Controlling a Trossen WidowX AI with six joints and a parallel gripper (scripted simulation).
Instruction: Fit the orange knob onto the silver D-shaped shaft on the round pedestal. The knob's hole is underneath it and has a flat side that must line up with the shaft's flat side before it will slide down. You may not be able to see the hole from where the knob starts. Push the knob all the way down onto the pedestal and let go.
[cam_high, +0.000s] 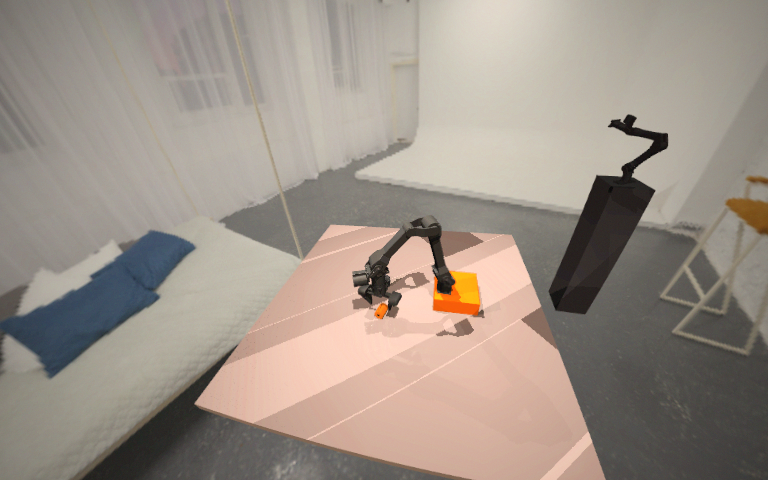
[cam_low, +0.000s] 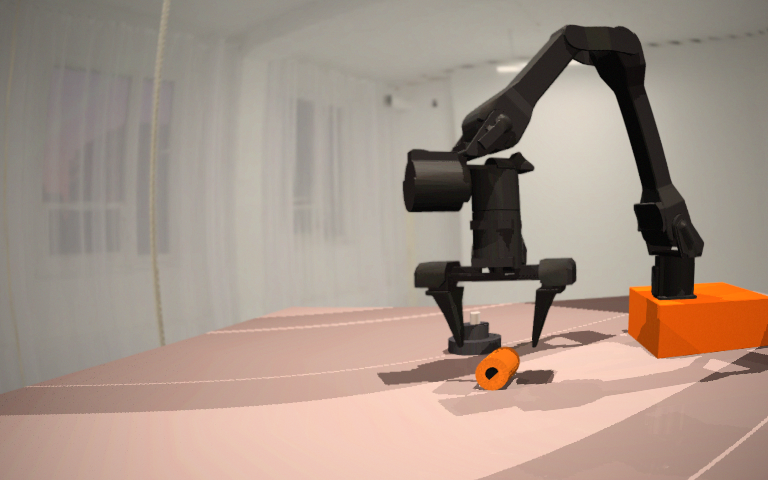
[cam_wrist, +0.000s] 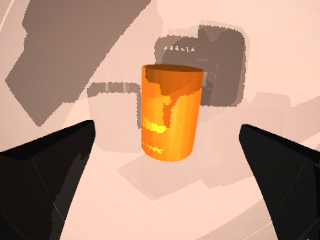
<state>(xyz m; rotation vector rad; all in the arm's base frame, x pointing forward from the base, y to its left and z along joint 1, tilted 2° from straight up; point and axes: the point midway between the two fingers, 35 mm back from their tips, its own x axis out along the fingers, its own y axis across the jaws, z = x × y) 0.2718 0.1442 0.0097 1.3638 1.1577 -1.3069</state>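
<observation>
Nearest to us in the exterior view, we see the orange knob lying on its side on the pink table, the dark hole in its end turned toward that camera. Just behind and above it, we find the gripper pointing down with its fingers spread wide and nothing between them, so we call it released. From the wrist, we see the knob near the middle of the opening, its long side running lengthwise between the two fingers, with a gap to each; we cannot tell exactly how far the fingertips stand above the table. A little farther back, we have the round dark pedestal, partly behind one finger, its silver shaft upright and bare. We cannot make out the shaft's flat side. To the side, the black arm rises from an orange block on the table and bends over toward the knob. Beyond the table, in the top view, we see a bed with blue pillows and a tall black pillar carrying another dark arm.
</observation>
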